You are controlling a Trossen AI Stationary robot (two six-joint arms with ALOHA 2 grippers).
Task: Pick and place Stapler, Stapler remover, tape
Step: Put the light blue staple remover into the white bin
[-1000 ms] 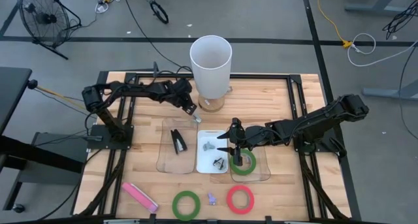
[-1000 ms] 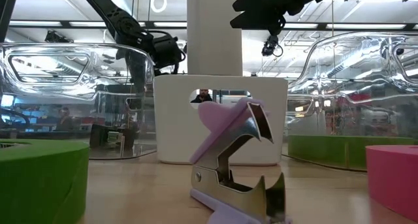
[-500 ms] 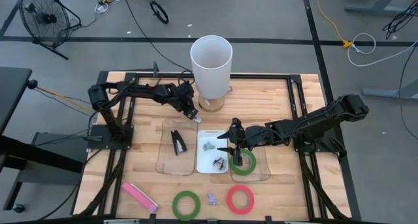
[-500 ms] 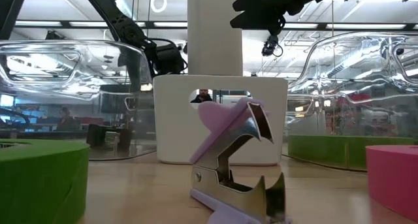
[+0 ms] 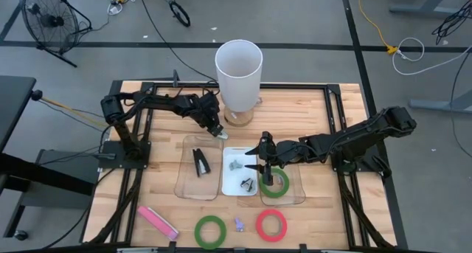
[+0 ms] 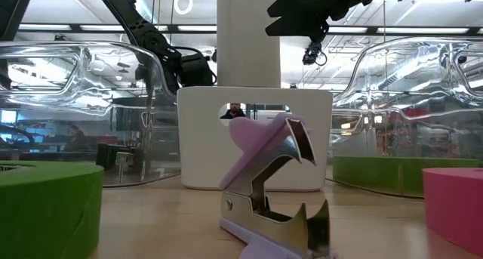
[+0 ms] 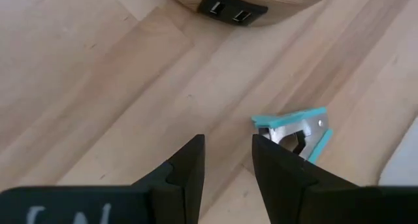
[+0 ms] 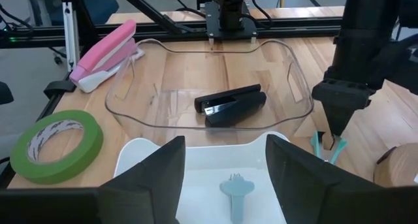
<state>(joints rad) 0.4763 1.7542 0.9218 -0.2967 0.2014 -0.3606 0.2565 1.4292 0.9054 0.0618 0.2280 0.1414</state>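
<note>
Tape shows as three rings: one green ring (image 5: pixel 273 183) lies in the right clear tray (image 5: pixel 299 188), while a second green ring (image 5: pixel 210 231) and a red ring (image 5: pixel 271 224) rest on the wooden table (image 5: pixel 332 127) near its front edge, with a purple staple remover (image 5: pixel 239 224) between them. A black stapler (image 5: pixel 200 160) lies in the left clear tray (image 5: pixel 184 181), and a pink stapler (image 5: pixel 157 223) sits on the table near the front left. The left gripper (image 7: pixel 227 160) hovers with its fingers parted just beside a teal staple remover (image 7: pixel 295 129) lying on the table by the base of the tall white cylinder (image 5: pixel 238 72). The right gripper (image 5: pixel 260 163) hangs open over the white middle tray (image 5: pixel 230 188), which holds small staple removers.
</note>
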